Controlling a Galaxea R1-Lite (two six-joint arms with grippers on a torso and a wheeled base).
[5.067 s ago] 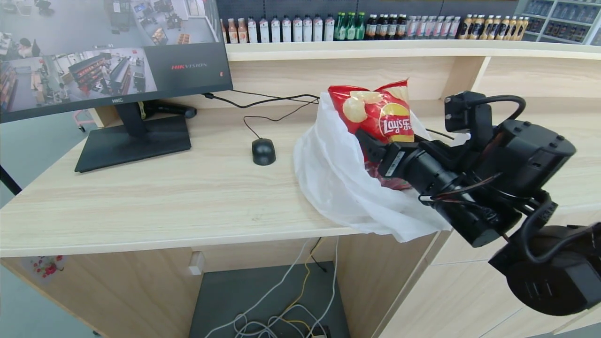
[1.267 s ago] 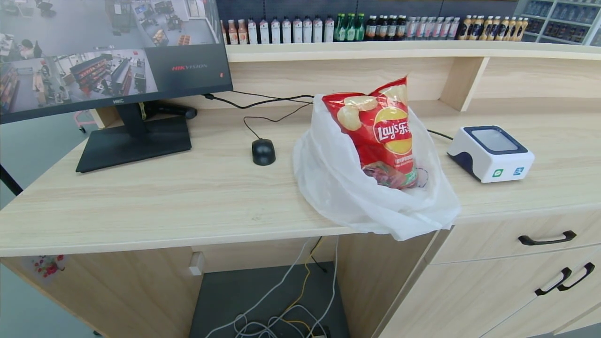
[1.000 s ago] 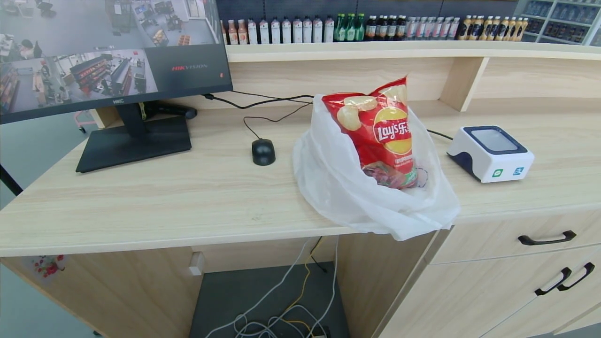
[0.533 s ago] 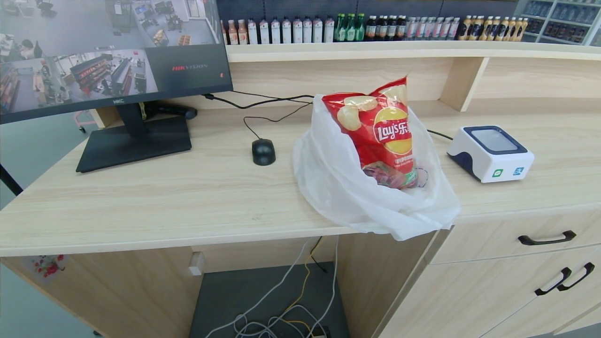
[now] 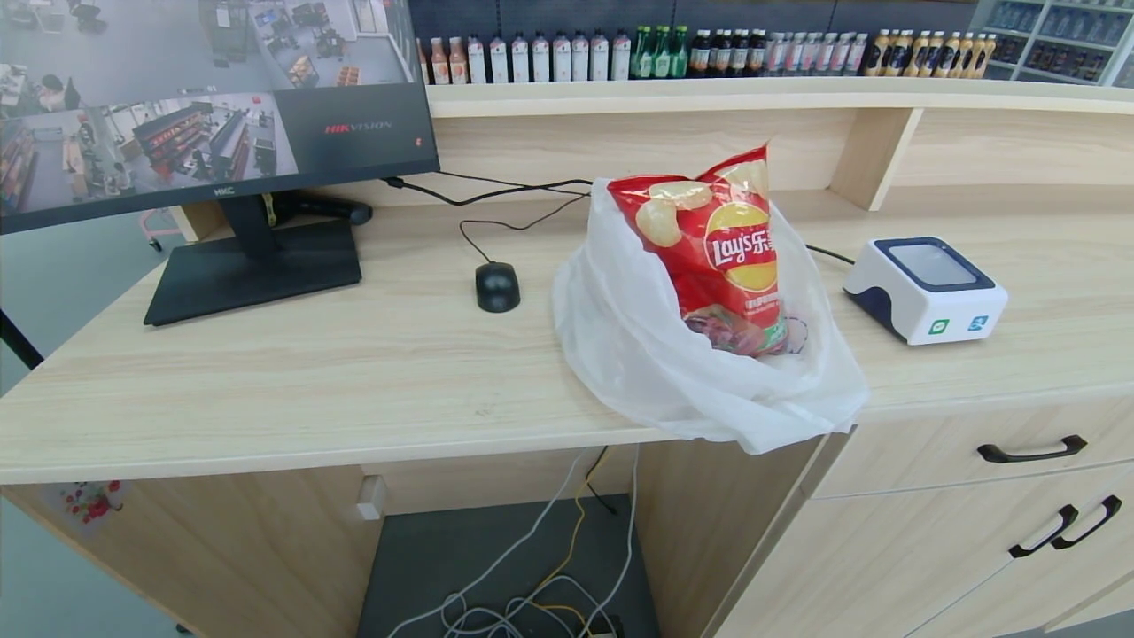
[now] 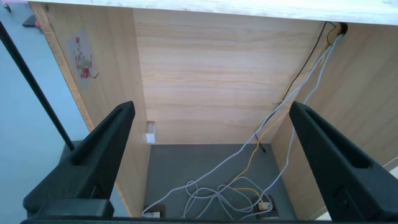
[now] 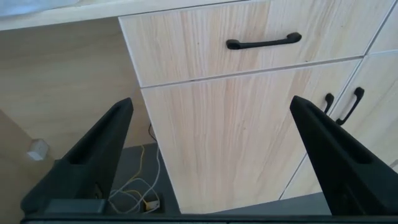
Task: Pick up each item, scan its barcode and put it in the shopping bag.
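Observation:
A red chips bag [image 5: 726,248] stands upright inside the white plastic shopping bag [image 5: 638,354] near the counter's front edge. The white barcode scanner [image 5: 926,288] with its dark window sits on the counter just right of the bag. My left gripper [image 6: 211,109] hangs open and empty below the counter, facing the wooden back panel of the knee space. Also below counter height, my right gripper [image 7: 211,102] is open and empty, facing a drawer front with a black handle [image 7: 264,42].
A monitor [image 5: 213,97] on a black stand and a black mouse [image 5: 497,286] occupy the counter's left half. Bottles line the raised shelf [image 5: 709,93] behind. Loose cables [image 5: 532,585] lie under the counter; drawers [image 5: 1032,452] are at the right.
Five seconds ago my right arm was at the shopping bag by the chips bag; it has since drawn back out of the head view. Nothing has moved over the last second.

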